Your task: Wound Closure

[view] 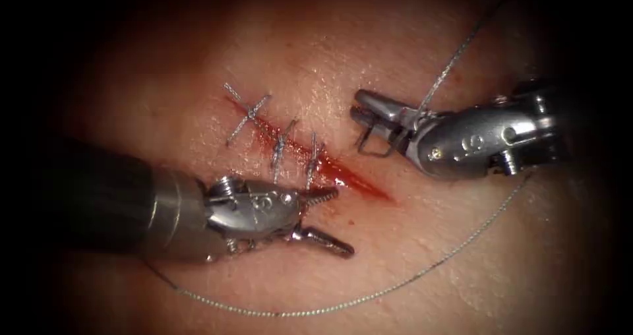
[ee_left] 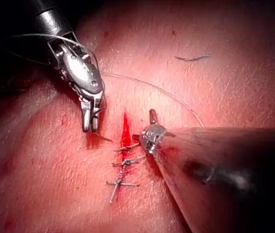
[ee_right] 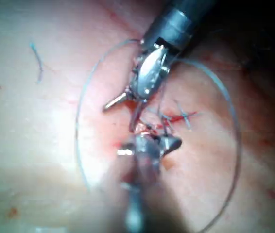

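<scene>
The cut [view: 349,179] runs obliquely across the tissue [view: 395,256], its lower end gaping with red fluid. Three stitches [view: 282,147] cross its upper part. My left tool [view: 341,220] lies left of the cut by the lowest stitch, jaws open and holding nothing. My right tool [view: 357,107] is right of the cut, jaws shut on what looks like the needle [view: 372,152], a thin dark curve hanging just under them, out of the tissue. Thread [view: 448,64] leaves this tool to the upper right. The left wrist view shows the right tool [ee_left: 90,127] beside the cut [ee_left: 126,133].
A long slack loop of thread [view: 369,295] lies on the tissue, passing from under the right tool round to beneath the left tool's shaft. A short cut end of thread [ee_left: 192,58] lies apart from the wound; the right wrist view shows it too [ee_right: 36,58].
</scene>
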`<state>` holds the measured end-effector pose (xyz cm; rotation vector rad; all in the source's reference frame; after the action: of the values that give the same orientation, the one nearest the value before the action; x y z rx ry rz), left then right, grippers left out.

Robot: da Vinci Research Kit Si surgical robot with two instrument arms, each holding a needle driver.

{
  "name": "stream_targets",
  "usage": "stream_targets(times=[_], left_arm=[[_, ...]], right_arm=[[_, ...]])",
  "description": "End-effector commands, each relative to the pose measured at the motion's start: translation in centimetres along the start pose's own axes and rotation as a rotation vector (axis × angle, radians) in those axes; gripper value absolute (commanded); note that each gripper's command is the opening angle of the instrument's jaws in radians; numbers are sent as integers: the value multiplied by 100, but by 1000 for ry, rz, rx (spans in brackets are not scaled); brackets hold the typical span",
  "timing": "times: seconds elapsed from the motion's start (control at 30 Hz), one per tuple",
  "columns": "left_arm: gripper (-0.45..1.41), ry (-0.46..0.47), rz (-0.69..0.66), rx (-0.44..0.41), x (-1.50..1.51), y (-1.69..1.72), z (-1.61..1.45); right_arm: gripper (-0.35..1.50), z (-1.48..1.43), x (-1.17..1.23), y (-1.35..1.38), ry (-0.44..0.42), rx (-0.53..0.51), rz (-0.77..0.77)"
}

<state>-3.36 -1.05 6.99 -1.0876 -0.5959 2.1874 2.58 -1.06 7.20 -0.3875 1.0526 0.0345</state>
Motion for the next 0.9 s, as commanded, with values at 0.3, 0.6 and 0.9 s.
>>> stream_targets(times=[0.3, 0.6, 0.9], left_arm=[[47, -8, -4, -2, -11, -8, 8], [47, -20, 1, -2, -15, -13, 6], [47, -28, 5, -5, -18, -17, 4]], right_arm=[[-35, 8, -8, -11, 14, 43, 69], [-35, 8, -8, -6, 15, 44, 96], [-35, 7, -7, 6, 31, 38, 122]])
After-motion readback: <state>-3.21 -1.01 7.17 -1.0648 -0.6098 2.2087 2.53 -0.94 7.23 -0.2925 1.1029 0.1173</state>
